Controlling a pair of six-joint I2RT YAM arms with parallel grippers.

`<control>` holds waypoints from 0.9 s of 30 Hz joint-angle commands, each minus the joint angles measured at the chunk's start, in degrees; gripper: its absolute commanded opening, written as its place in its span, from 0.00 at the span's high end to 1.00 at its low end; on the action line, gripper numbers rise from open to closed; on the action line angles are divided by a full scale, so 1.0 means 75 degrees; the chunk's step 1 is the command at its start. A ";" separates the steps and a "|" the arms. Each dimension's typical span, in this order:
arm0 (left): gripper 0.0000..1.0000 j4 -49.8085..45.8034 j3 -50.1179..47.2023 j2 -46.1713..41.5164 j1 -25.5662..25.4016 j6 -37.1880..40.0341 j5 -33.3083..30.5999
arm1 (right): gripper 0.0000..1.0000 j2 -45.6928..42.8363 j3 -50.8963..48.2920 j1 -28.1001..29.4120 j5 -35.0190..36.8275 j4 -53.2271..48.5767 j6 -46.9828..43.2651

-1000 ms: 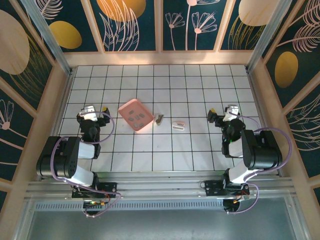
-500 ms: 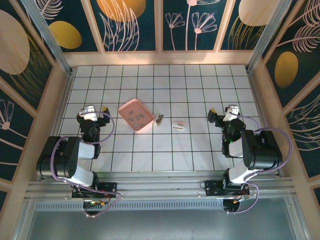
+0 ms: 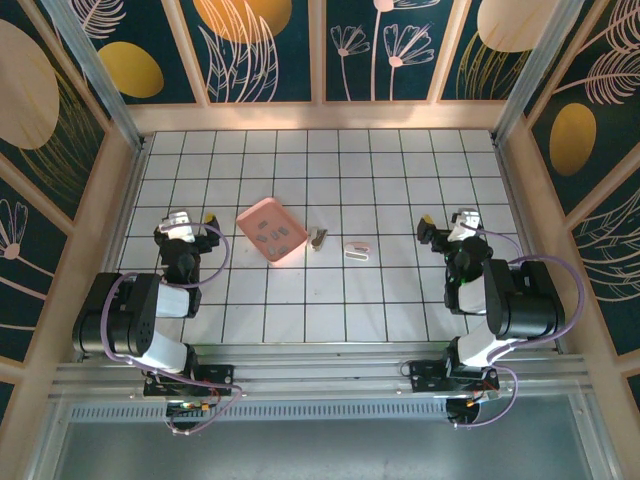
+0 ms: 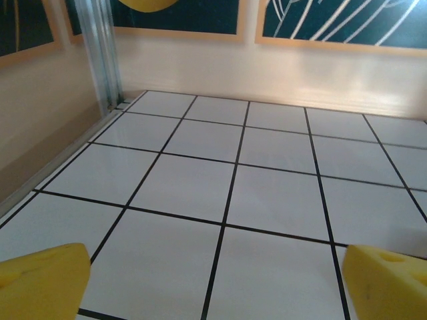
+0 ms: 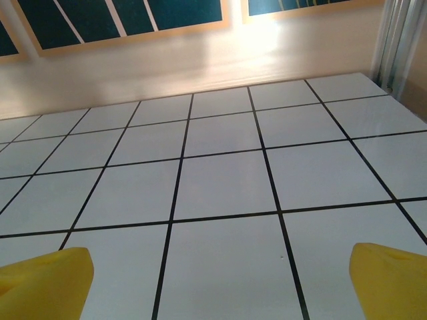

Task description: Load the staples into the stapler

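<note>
The small grey-and-beige mini stapler (image 3: pixel 319 238) lies on the white tiled table (image 3: pixel 400 180), just right of the pink rounded-square tray (image 3: pixel 285 220) that holds the tiny dark-grey staple strips (image 3: pixel 268 237). The left gripper (image 4: pixel 213 280) and right gripper (image 5: pixel 220 280) sit well apart from it at either side, yellow fingers spread wide and grasping nothing.

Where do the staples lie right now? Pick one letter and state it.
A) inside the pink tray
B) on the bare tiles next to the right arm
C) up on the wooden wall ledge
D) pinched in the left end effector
A: in the top view the staples show as small dark strips lying inside the pink tray, left of the table's middle.
</note>
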 commanded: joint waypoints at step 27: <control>0.25 -0.7652 0.3089 -0.2360 -0.0753 0.4414 0.5551 | 0.03 -0.3027 0.2796 0.1986 -0.3774 -0.9243 -0.4017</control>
